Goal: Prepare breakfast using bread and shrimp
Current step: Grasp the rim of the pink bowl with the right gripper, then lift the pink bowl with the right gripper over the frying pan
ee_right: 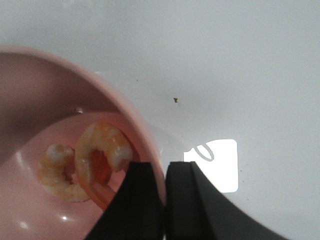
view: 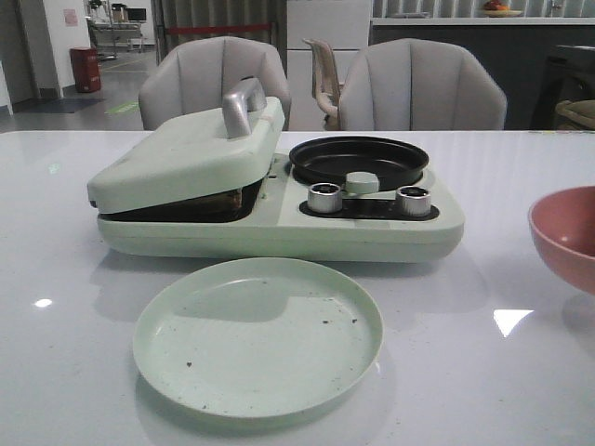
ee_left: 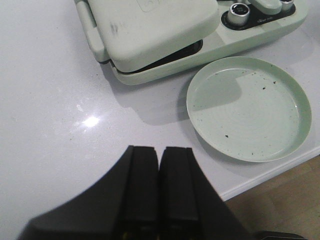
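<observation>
Curled orange-white shrimp (ee_right: 100,155) in pink bowl (ee_right: 135,125); right gripper (ee_right: 164,200) closed

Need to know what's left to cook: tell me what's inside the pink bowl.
The pink bowl holds curled orange-pink shrimp, two visible in the right wrist view. The right gripper covers part of the bowl, so more could be hidden. The front view shows only its outside.

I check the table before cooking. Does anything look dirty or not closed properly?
The empty green plate carries scattered dark crumbs. The breakfast maker's lid sits tilted, propped partly open on something dark beneath it. Otherwise nothing stands out.
</observation>
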Controlling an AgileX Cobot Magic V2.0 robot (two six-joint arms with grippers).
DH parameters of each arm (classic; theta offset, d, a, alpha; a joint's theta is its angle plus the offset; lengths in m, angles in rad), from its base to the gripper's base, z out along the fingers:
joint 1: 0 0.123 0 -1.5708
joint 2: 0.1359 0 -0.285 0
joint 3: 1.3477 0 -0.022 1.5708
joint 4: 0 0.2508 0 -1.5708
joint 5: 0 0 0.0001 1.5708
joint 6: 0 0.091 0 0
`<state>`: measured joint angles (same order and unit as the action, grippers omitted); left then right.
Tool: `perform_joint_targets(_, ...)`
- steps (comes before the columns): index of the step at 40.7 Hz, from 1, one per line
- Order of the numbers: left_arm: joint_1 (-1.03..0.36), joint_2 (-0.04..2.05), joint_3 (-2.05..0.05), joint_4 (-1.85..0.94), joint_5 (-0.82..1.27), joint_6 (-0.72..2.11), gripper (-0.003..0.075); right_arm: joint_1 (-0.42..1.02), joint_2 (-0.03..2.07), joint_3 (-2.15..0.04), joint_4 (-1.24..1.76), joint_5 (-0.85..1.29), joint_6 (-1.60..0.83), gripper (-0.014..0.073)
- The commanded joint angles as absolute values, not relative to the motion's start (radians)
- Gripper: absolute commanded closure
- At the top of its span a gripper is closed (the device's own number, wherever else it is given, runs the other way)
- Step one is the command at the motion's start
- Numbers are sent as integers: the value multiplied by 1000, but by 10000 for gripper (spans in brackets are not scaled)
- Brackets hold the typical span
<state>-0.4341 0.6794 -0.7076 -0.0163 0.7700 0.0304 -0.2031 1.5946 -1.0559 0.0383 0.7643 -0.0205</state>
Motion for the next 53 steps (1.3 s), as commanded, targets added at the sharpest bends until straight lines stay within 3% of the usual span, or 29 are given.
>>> perform_joint_targets(1, -440, 676, -737, -20, 697, 21, 619, -205, 1495, -1114, 33, 755, -33, 559)
perform_joint_targets(14, -440, 676, -737, -20, 695, 21, 619, -190, 1411, -1245, 82, 814, -38, 559)
perform_joint_targets(25, -440, 676, -737, -20, 695, 21, 619, 10, 1412, -1389, -51, 757, -88, 550)
perform_joint_targets(43, -440, 676, -737, -20, 695, 21, 619, 385, 1553, -1623, -878, 722, 298, 550)
perform_joint_targets(53, -440, 676, -737, -20, 695, 21, 619, 560, 1738, -1709, -1463, 932, 557, 550)
